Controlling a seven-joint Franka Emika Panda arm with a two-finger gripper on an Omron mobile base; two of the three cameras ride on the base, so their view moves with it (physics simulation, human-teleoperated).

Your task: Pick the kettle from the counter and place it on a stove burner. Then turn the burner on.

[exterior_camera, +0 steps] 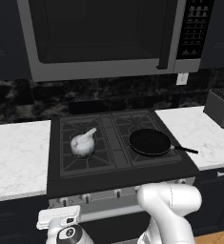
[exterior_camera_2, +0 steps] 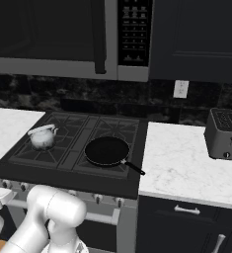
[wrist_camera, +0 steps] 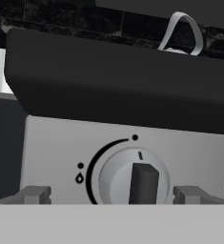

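Observation:
The small silvery kettle (exterior_camera: 82, 145) (exterior_camera_2: 42, 138) stands upright on the front-left stove burner (exterior_camera: 68, 164) (exterior_camera_2: 23, 155), spout and handle pale. In the hand view its curved handle (wrist_camera: 182, 33) rises above the cooktop's black front lip. My gripper (wrist_camera: 114, 195) is open, low in front of the stove's left end. Its fingertips (wrist_camera: 35, 194) stand apart on either side of a round grey knob (wrist_camera: 134, 181), not touching it. The knob's dark grip bar points straight up at its tick mark. White marble counter (exterior_camera: 15, 152) (exterior_camera_2: 186, 168) flanks the stove.
A black frying pan (exterior_camera: 149, 142) (exterior_camera_2: 106, 150) rests on the front-right grate, handle pointing right over the counter. A grey toaster (exterior_camera: 221, 107) (exterior_camera_2: 225, 133) stands at the counter's back right. A microwave (exterior_camera: 104, 38) hangs over the stove. More knobs (exterior_camera: 87, 197) line the front panel.

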